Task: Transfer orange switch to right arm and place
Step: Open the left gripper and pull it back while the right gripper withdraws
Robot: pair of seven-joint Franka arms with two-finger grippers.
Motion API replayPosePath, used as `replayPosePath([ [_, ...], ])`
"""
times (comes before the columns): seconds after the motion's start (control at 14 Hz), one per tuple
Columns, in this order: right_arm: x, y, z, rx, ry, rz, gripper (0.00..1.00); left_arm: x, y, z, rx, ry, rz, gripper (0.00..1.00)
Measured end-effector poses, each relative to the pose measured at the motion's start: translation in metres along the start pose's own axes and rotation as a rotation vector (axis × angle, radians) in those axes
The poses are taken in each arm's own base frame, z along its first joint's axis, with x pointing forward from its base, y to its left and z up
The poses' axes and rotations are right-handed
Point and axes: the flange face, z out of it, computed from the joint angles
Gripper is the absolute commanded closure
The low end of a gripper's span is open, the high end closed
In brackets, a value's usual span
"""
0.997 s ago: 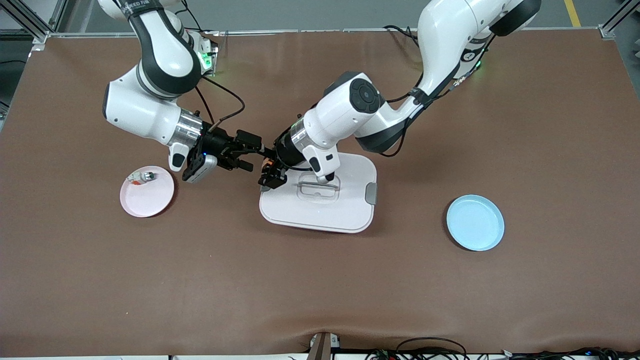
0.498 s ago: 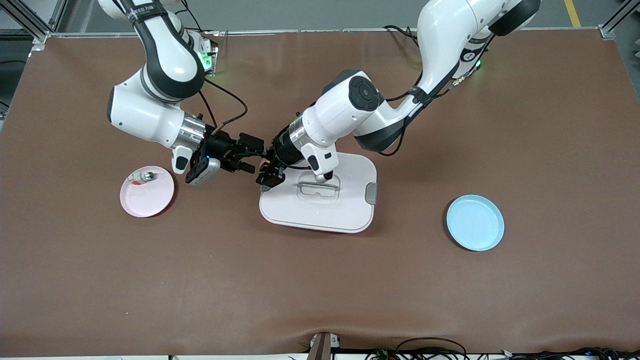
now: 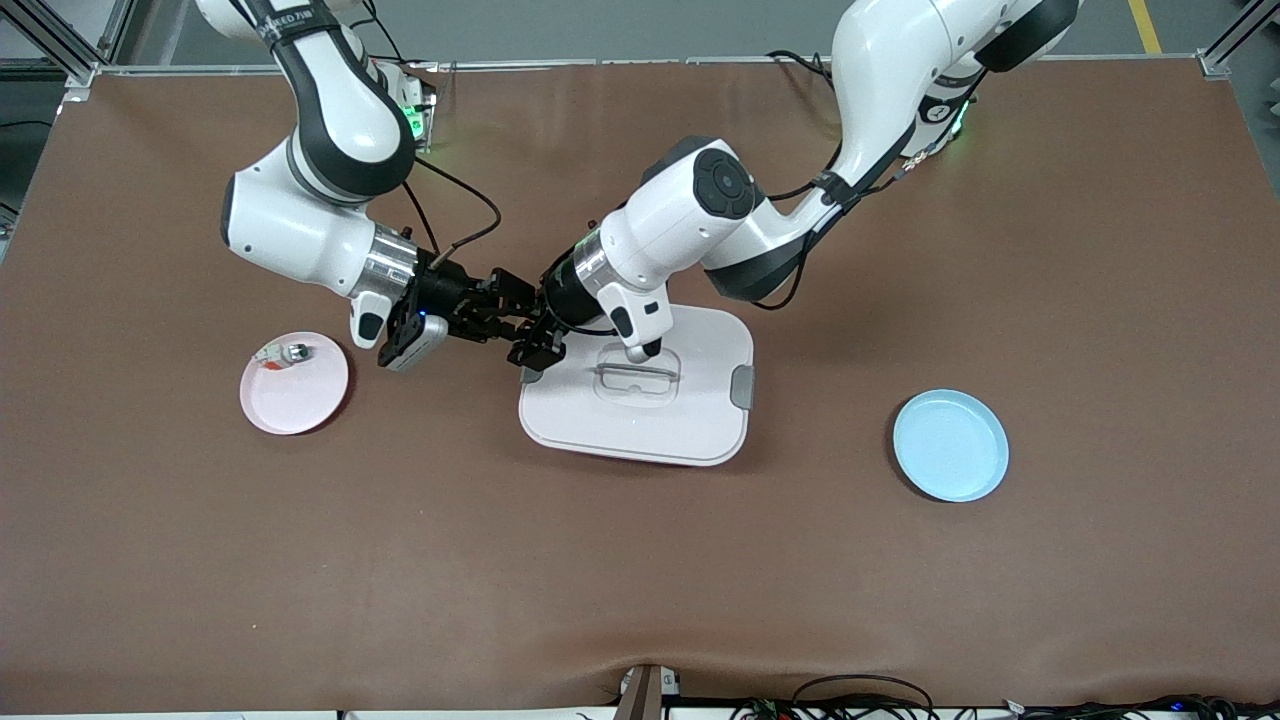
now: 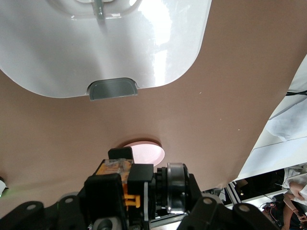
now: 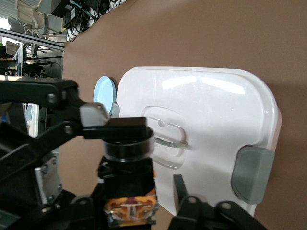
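Only the left end effector grips the orange switch (image 5: 128,178) above the table (image 3: 640,560).

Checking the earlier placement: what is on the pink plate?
On the pink plate, near its rim, lies a small silver-and-white piece with a red bit. Nothing else shows on it; no arm covers it.

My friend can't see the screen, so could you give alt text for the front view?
Two robot arms meet above the brown table, passing a tiny orange switch between the left gripper and right gripper, beside a white lid. A pink plate and blue plate sit apart.
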Motion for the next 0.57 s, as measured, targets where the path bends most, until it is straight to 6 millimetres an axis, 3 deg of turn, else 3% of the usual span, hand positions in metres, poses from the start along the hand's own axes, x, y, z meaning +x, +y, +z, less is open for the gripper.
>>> replayPosePath([
  [0.28, 0.0002, -0.0016, 0.0001, 0.002, -0.001, -0.010, 1.00, 0.0009, 0.0001, 0.0010, 0.001, 0.000, -0.001, 1.00],
  [0.36, 0.0003, -0.0016, 0.0000, 0.002, 0.000, -0.013, 1.00, 0.0008, 0.0002, 0.0010, 0.000, -0.001, -0.002, 0.92],
  [0.43, 0.0004, -0.0017, -0.0001, 0.003, 0.000, -0.015, 1.00, 0.0008, 0.0003, 0.0009, -0.001, -0.001, -0.002, 0.51],
  [0.5, 0.0005, -0.0018, -0.0002, 0.003, 0.000, -0.016, 1.00, 0.0008, 0.0004, 0.0008, -0.001, -0.001, -0.002, 0.01],
  [0.57, 0.0005, -0.0019, -0.0002, 0.003, 0.001, -0.017, 1.00, 0.0007, 0.0005, 0.0007, -0.001, -0.001, -0.002, 0.00],
])
